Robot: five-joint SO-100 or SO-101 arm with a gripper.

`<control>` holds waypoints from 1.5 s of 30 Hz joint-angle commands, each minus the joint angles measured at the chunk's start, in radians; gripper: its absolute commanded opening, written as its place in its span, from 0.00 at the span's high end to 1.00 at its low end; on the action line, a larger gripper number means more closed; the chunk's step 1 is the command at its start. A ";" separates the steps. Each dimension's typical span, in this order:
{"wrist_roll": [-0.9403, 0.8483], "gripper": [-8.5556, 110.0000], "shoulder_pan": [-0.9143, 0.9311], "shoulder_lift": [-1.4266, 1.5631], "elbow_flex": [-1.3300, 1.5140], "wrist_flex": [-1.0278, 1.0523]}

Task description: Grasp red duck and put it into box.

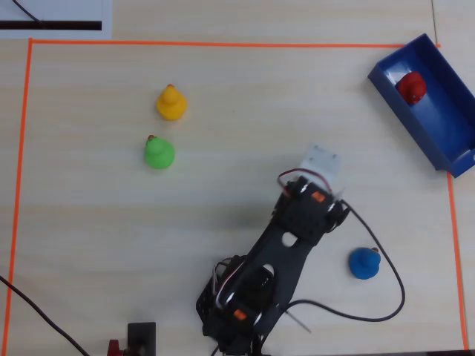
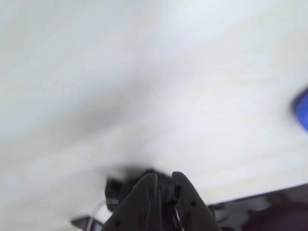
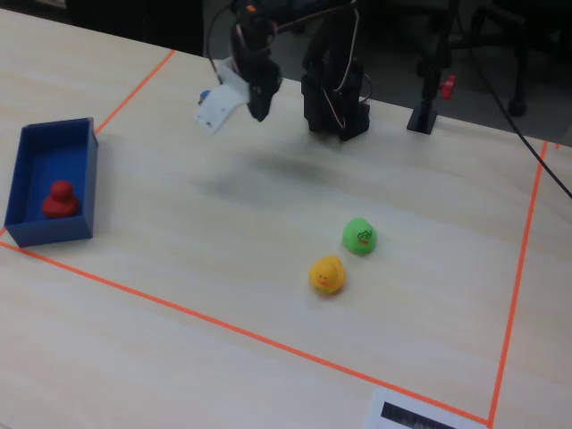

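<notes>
1. Red duck (image 1: 411, 87): sat upright inside the box, near the end that lay toward the upper left in the overhead view; in the fixed view (image 3: 60, 198) it stood toward the near end of the tray floor. Nothing touched it.
2. Box (image 1: 445, 141): long dark blue tray with low walls, set at an angle across the right-hand orange tape line in the overhead view; at the far left of the table in the fixed view (image 3: 49, 143).
3. Gripper (image 2: 164, 180): raised above bare tabletop, well apart from the box. In the wrist view the two dark fingertips stood nearly together with only a thin slit between them and nothing held. In the fixed view (image 3: 259, 112) it pointed downward above the table.
4. Arm (image 1: 286, 248): black, rising from a base at the lower edge of the overhead view and reaching toward the upper right.
5. Yellow duck (image 1: 171, 103): on the table, upper left area of the overhead view.
6. Green duck (image 1: 159, 153): just below the yellow duck in the overhead view, apart from it.
7. Blue duck (image 1: 364, 262): on the table to the right of the arm in the overhead view; a blurred blue patch at the right edge of the wrist view.
8. Orange tape (image 1: 223, 44): outlined the work area on the pale wood table (image 1: 96, 237).
</notes>
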 commanded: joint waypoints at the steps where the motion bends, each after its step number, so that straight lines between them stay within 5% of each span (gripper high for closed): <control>1: -0.011 0.93 -0.124 0.304 0.112 0.051; 11: -0.029 0.93 -0.512 0.845 0.509 -0.038; 19: -0.025 0.93 -0.601 1.117 0.795 -0.106; 45: 0.095 0.93 -0.692 1.127 1.023 -0.229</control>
